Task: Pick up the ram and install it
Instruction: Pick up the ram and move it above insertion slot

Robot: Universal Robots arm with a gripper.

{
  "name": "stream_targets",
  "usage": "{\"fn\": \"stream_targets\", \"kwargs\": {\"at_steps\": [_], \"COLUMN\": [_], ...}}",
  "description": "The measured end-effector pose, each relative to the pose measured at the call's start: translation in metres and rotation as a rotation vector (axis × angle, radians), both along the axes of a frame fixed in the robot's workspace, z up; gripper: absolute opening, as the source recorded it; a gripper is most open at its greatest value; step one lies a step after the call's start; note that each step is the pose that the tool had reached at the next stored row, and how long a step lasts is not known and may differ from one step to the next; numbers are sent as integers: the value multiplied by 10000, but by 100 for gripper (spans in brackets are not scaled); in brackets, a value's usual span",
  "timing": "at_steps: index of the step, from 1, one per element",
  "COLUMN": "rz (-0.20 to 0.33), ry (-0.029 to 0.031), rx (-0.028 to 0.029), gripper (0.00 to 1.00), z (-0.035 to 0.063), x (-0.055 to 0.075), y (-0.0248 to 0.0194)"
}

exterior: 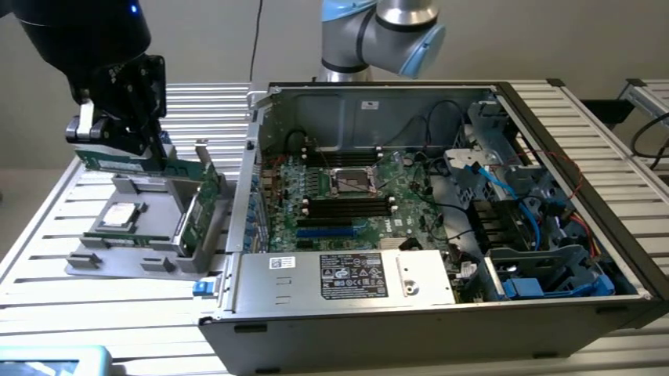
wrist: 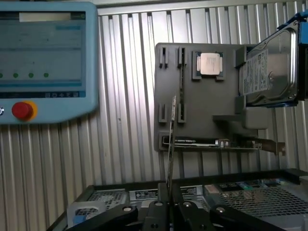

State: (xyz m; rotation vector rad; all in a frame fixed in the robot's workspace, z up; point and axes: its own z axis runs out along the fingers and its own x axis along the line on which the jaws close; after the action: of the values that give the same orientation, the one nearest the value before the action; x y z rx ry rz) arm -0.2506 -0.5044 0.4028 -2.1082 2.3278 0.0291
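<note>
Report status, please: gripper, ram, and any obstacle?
Gripper shut on the ram. Ram above the gray tray, outside the open computer case. Expansion card stands upright in the tray close under it.

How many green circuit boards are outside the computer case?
2. The gripper holds the ram above the gray tray; the wider card stands in that tray. Others may be hidden.

Tool (exterior: 117, 142) grips the ram (exterior: 128, 163) (above the grey tray (exterior: 105, 262)).

Silver arm (exterior: 381, 31) with pale blue joint caps, black gripper (wrist: 169, 193) with round screw heads
</note>
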Motion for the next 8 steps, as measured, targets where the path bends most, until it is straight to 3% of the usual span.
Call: {"fn": "stream_targets", "kwargs": {"at_steps": [8], "rz": [168], "ry": [22], "rx": [19], "gripper": [14], "z": [108], "x": [223], "y": [-12]}}
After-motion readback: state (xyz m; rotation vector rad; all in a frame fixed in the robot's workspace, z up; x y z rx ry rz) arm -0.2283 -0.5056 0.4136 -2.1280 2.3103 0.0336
